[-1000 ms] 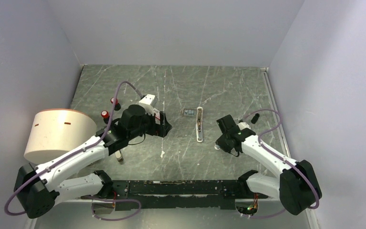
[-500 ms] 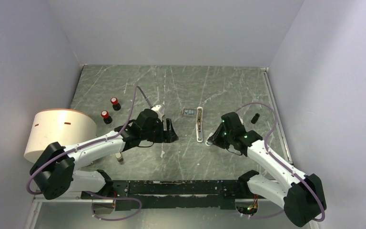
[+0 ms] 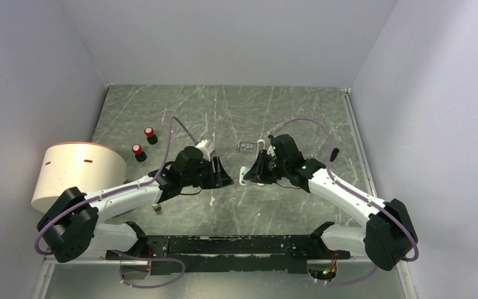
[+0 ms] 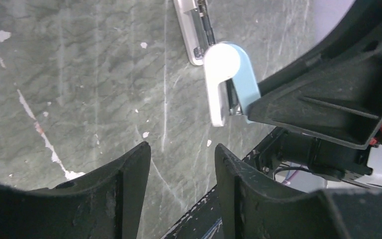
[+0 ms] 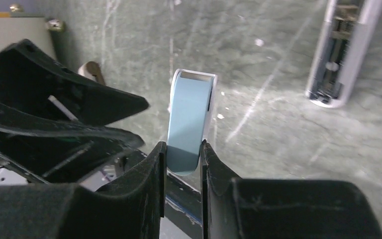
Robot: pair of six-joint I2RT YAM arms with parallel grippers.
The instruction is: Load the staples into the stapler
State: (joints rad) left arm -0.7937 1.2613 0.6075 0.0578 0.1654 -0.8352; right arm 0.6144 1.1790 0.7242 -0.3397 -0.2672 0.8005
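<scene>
Between the right gripper's (image 5: 183,147) black jaws sits a small light-blue stapler (image 5: 189,114). It is pinched across its flat sides near one end, so those jaws are nearly closed and full. Its long axis runs out from the grip toward the left gripper (image 4: 181,154), white underside and squared mouth leading. That left gripper stands about half open with nothing in it, and only the table (image 3: 299,112) shows through the gap. The blue stapler's smooth plastic tip hangs near it without touching.

Of the task's things, only the stapler is in a hand. The staples (image 3: 246,146), a small flat dark-grey block, lie on the table beyond both grippers, just left of the far end of the long white stapler (image 4: 191,30). That one lies with its grey metal channel showing and its long axis running near to far. The right gripper is closer to the block but occupied. The left is free, and the block lies ahead of it and to its right.

What I take for the stubby tan stapler (image 3: 155,207) is a small pale thing beside the left forearm, behind that gripper. From overhead it is too small to be sure.

The block lies low on a hard, marbled, scuffed surface, so I'd expect it to need a careful pinch across its narrow sides.
</scene>
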